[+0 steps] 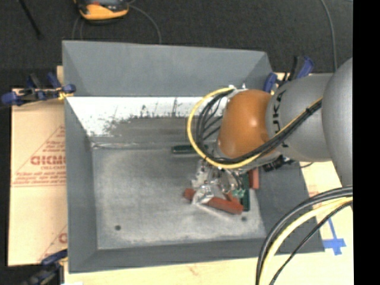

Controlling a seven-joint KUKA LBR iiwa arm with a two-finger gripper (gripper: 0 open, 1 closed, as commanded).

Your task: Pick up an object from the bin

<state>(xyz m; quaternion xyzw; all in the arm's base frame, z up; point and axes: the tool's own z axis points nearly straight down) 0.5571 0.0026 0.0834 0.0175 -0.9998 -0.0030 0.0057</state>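
The grey metal bin (80,177) has sloping walls and a flat, scuffed floor. The silver-grey arm (309,120) reaches in from the right. An orange rounded cover (243,123) sits on its wrist, with yellow and black cables (199,114) looped round it.

The tool (211,187) is low in the right front part of the bin floor, down among a small heap of loose things (219,198). Whether the tool is open, closed or gripping anything cannot be told, because the cover and wrist hide much of it and the heap crowds round its tip.

Directly under and touching the tool's tip lies a pale grey-white angular piece (203,199). This is the thing nearest to the tool. It lies at the left front edge of the heap.

- A small red block (189,193) lies just beside the pale piece on its left.
- A red-brown oblong piece (225,205) lies just beside the pale piece on its right, flat on the floor and slanting toward the front.
- A green flat piece (240,193) lies further right, close to the oblong piece.
- A red upright strip (255,179) stands near the bin's right wall, below the arm.

A dark green slim bar (181,150) lies flat near the foot of the back wall. It is apart from the heap, to the left of the cover. A small dark speck (117,228) sits on the floor toward the left front corner, well apart from everything else.
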